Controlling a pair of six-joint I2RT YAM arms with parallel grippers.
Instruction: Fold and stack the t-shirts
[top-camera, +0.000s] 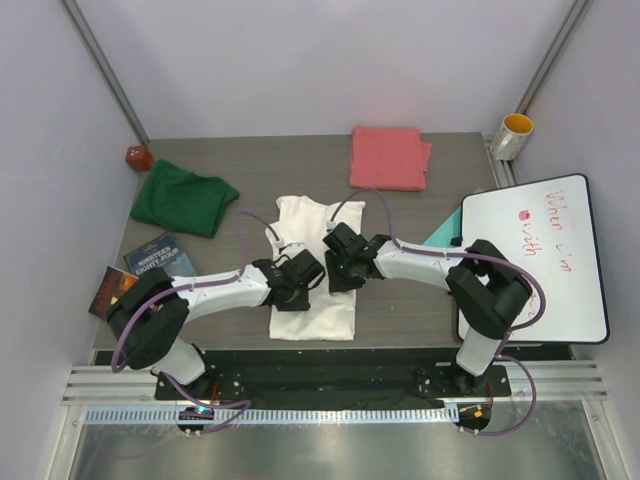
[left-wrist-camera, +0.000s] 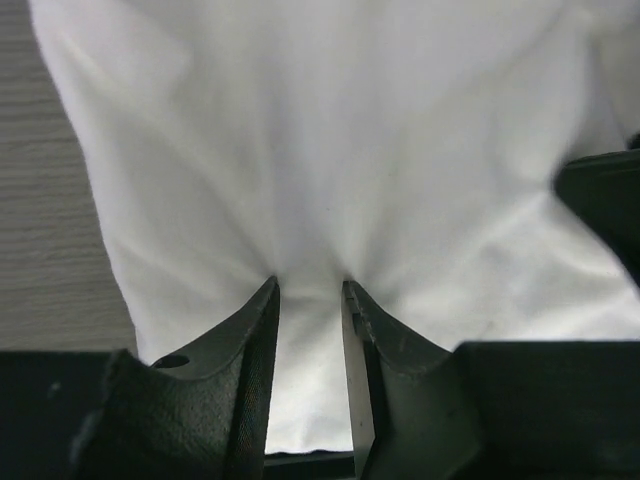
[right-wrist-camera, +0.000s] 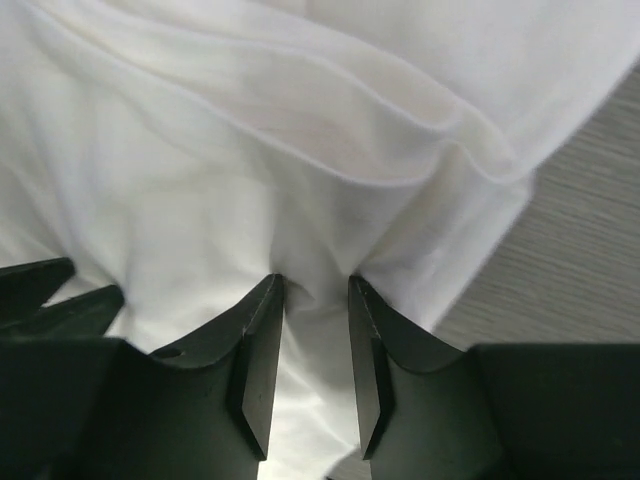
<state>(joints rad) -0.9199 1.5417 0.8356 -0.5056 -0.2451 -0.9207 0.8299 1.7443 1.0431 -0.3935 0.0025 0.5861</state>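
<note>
The white t-shirt (top-camera: 312, 318) lies partly folded as a long strip at the table's middle front. My left gripper (top-camera: 298, 278) presses on its left side and my right gripper (top-camera: 340, 268) on its right side, close together. In the left wrist view the jaws (left-wrist-camera: 310, 288) are part open over the white cloth (left-wrist-camera: 330, 150), with creases running from the tips. In the right wrist view the jaws (right-wrist-camera: 316, 282) are likewise part open over a fold of the white cloth (right-wrist-camera: 250, 150) near its edge. The dark green t-shirt (top-camera: 183, 200) lies crumpled at the back left. The coral-pink t-shirt (top-camera: 388, 157) lies folded at the back.
Two books (top-camera: 155, 258) lie at the left edge. A small red object (top-camera: 138, 157) sits at the back left corner. A whiteboard (top-camera: 535, 255) covers the right side with a teal sheet (top-camera: 443, 230) under its edge. A yellow cup (top-camera: 513, 135) stands at the back right.
</note>
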